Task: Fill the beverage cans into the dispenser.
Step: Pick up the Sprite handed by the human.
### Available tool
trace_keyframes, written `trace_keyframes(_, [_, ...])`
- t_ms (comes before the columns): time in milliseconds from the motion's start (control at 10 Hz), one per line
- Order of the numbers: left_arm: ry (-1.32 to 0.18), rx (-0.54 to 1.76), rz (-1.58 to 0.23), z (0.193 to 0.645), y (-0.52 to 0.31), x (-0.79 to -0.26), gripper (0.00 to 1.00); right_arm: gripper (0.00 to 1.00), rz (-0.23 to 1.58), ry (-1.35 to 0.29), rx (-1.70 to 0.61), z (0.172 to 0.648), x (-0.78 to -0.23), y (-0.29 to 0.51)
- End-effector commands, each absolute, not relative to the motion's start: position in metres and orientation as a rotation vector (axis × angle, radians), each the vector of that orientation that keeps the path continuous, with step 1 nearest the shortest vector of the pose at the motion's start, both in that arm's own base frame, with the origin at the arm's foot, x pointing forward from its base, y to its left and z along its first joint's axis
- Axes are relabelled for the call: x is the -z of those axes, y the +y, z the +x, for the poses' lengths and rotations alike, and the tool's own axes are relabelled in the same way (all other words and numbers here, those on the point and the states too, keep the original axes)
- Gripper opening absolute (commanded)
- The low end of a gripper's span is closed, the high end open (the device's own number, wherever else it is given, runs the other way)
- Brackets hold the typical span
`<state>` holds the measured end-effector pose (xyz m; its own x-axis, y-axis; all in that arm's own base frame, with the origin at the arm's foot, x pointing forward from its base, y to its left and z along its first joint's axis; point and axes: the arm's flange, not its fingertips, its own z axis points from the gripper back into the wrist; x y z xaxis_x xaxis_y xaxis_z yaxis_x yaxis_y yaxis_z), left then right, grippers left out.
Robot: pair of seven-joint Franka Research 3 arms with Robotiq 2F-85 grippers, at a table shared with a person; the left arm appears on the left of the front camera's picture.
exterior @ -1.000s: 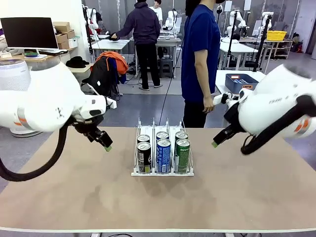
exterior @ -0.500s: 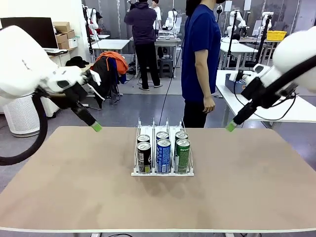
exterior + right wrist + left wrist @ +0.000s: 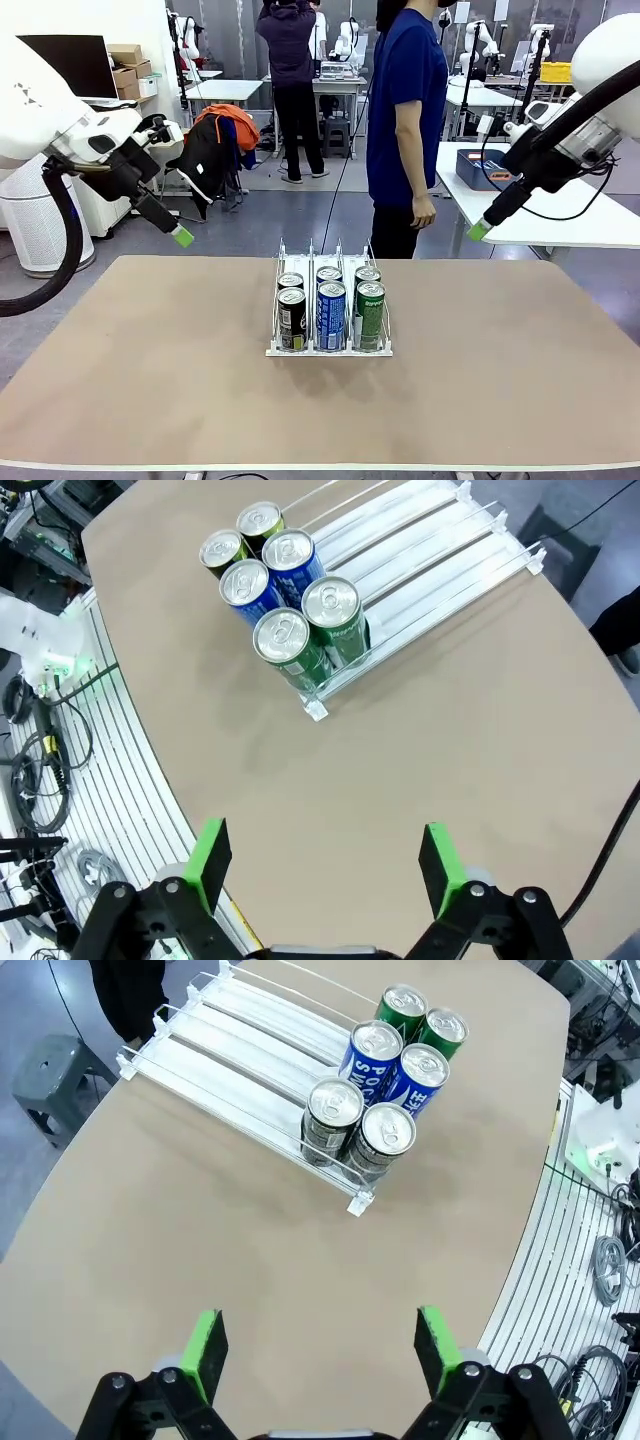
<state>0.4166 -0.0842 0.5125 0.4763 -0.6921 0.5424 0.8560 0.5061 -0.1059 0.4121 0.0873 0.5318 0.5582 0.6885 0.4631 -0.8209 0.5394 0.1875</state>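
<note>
Your two arms are lifting clear of the work. A second ago they hung low on either side of the rack; now the left gripper (image 3: 181,236) sits high at the far left and the right gripper (image 3: 479,230) high at the far right. On both, the green-padded fingers stand wide apart with nothing between them. The small white wire dispenser (image 3: 328,351) stays put mid-way across the brown table (image 3: 150,390). Its near end holds six slim metal cans: two black cans (image 3: 292,320) in the left lane, two blue cans (image 3: 331,316) in the middle and two green cans (image 3: 370,315) in the right. No loose can lies on the table, so the filling looks finished to me
</note>
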Motion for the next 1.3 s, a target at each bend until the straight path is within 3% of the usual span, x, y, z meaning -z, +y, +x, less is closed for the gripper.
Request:
trace_keyframes(0, [-0.477, 0.965, -0.400, 0.419, -0.079, -0.515, 1.00, 1.00, 0.427, -0.368, -0.939, 0.410, -0.525, 0.087])
trace_keyframes(100, [-0.421, 1.046, -0.477, 0.421, -0.079, -0.513, 1.00, 1.00, 0.410, -0.356, -0.920, 0.412, -0.532, 0.087])
trace_keyframes(200, [-0.443, 1.112, -0.552, 0.421, -0.075, -0.532, 1.00, 1.00, 0.514, -0.389, -0.949, 0.421, -0.556, 0.085])
trace_keyframes(500, [-0.575, 1.247, -0.608, 0.422, -0.064, -0.607, 1.00, 1.00, 0.580, -0.468, -1.068, 0.434, -0.642, 0.080])
trace_keyframes(900, [-0.664, 1.305, -0.491, 0.411, -0.055, -0.690, 1.00, 1.00, 0.487, -0.608, -1.093, 0.414, -0.752, 0.059])
trace_keyframes(1200, [-0.689, 1.313, -0.360, 0.402, -0.056, -0.729, 1.00, 1.00, 0.454, -0.645, -1.113, 0.398, -0.799, 0.056])
